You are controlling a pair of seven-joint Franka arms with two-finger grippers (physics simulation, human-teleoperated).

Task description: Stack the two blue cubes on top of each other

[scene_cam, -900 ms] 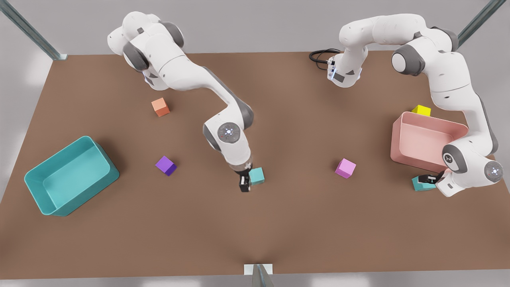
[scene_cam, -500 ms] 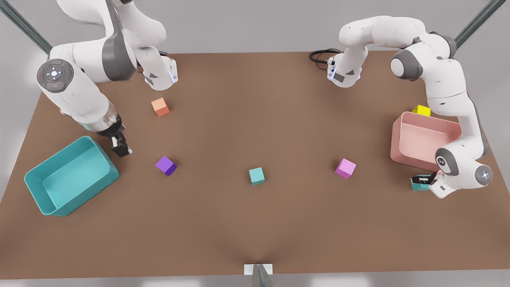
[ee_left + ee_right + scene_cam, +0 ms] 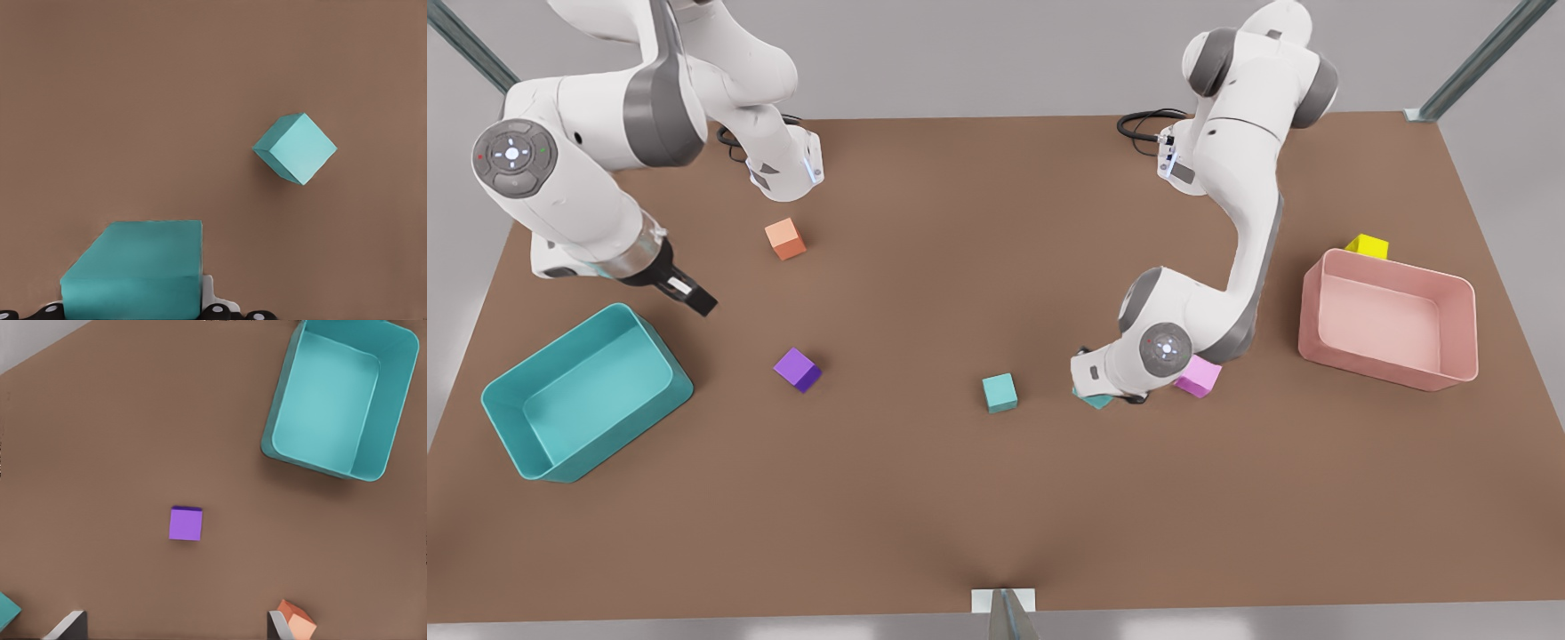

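Since the earlier frame, the arm on the front view's right has swung across the tabletop (image 3: 996, 498) toward its middle, carrying one blue cube with it. That is the left gripper (image 3: 1096, 391), clamped on the held blue cube (image 3: 137, 270), low over the tabletop just beside the pink cube (image 3: 1198, 374). Its target, the resting blue cube (image 3: 1000, 392), lies at about 9 o'clock from it in the front view, near but apart; the left arm is much the nearer. The right gripper (image 3: 685, 300) waits with fingers spread wide and empty near the teal bin (image 3: 516, 418), above the purple cube (image 3: 185, 523). By count: two blue cubes, one each of purple, pink, orange (image 3: 785, 238) and yellow (image 3: 1368, 245), and two bins, teal and pink (image 3: 1316, 302).
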